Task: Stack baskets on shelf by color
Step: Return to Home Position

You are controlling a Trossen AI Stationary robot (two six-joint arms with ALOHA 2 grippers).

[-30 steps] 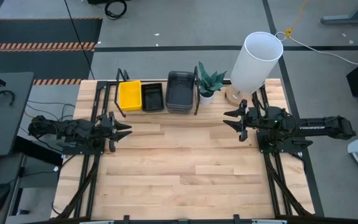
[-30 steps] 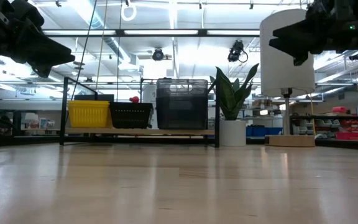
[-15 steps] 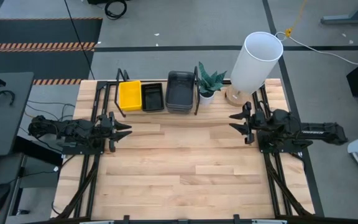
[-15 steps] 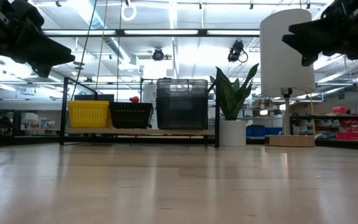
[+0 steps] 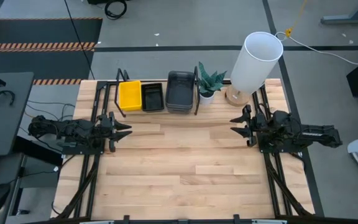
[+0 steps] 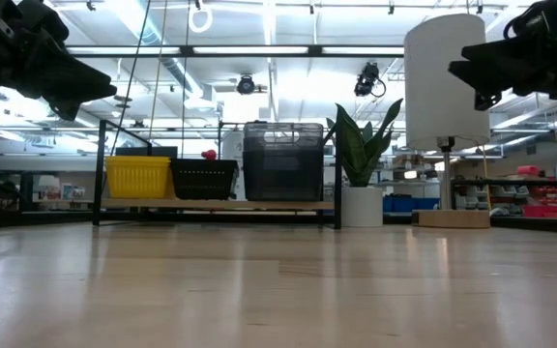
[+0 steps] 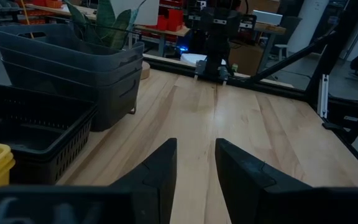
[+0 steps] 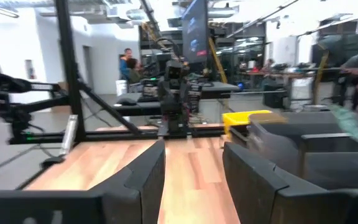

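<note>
The baskets sit in three stacks on the shelf (image 5: 157, 111) at the table's far edge: yellow (image 5: 129, 95), black (image 5: 152, 96) and dark grey (image 5: 179, 91). In the low view they rest on the shelf's light-wood board (image 6: 220, 204), with yellow (image 6: 138, 177), black (image 6: 203, 178) and grey (image 6: 283, 159) side by side. My left gripper (image 5: 124, 130) hovers open at the table's left side, near the shelf's left end. My right gripper (image 5: 236, 124) hovers open at the right side, below the lamp. Both are empty and raised above the tabletop.
A white cylinder lamp shade (image 5: 257, 59) on a wooden base stands at the far right corner. A small potted plant (image 5: 209, 84) is between it and the shelf. Bare plank tabletop (image 5: 185, 168) spreads between the arms. People (image 8: 128, 62) show in the room beyond.
My right gripper has drawn back toward the table's right edge, staying open and at about the same height. The left arm and the baskets have kept still.
</note>
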